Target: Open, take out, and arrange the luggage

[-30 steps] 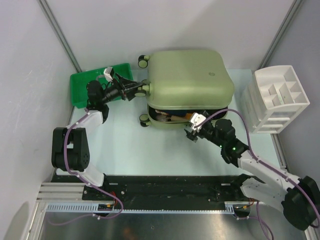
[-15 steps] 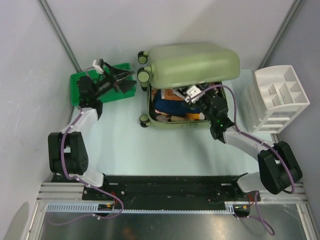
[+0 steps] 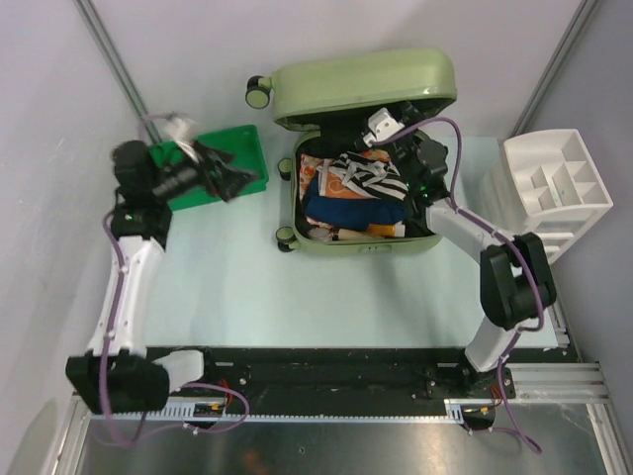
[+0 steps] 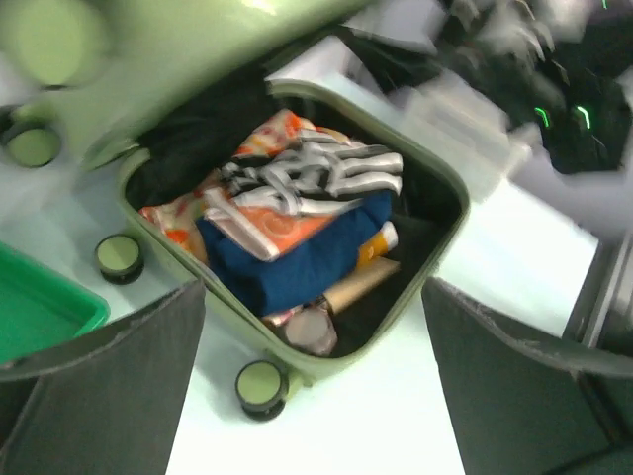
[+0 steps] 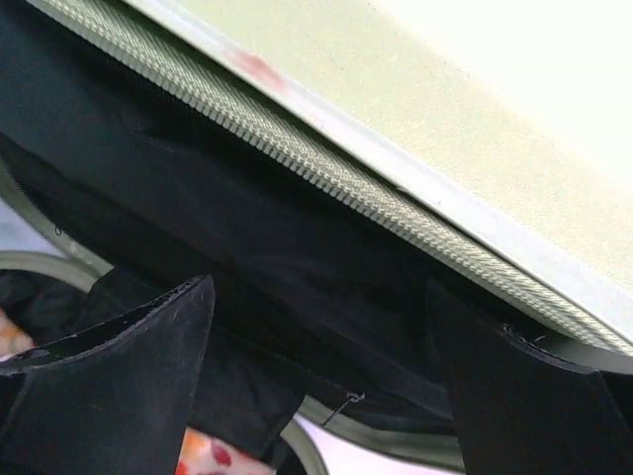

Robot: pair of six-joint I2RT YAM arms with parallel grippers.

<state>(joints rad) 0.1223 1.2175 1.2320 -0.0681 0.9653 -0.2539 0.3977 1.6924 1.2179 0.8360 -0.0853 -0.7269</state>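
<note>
The luggage [image 3: 356, 244], a pale olive-green suitcase, lies open on the table with its lid [image 3: 361, 87] tipped up at the back. Inside lie a striped cloth [image 3: 368, 174], an orange-patterned cloth [image 4: 267, 213], a folded blue cloth [image 3: 346, 208] and small items. My right gripper [image 3: 398, 111] is open under the raised lid; in its wrist view the fingers [image 5: 109, 386] stand apart against the black lining [image 5: 297, 257], holding nothing. My left gripper [image 3: 229, 176] hangs open and empty over the green tray, left of the suitcase [image 4: 297, 356], apart from it.
A green tray [image 3: 252, 148] sits at the back left, under my left gripper. A white compartmented organizer [image 3: 549, 193] stands at the right edge. The suitcase's black wheels [image 3: 259, 91] stick out on its left side. Walls close in on both sides.
The lid has swung up from partly open to nearly upright as my right gripper rose under it. My left gripper opened, let go of the suitcase's left side and drew back left.
</note>
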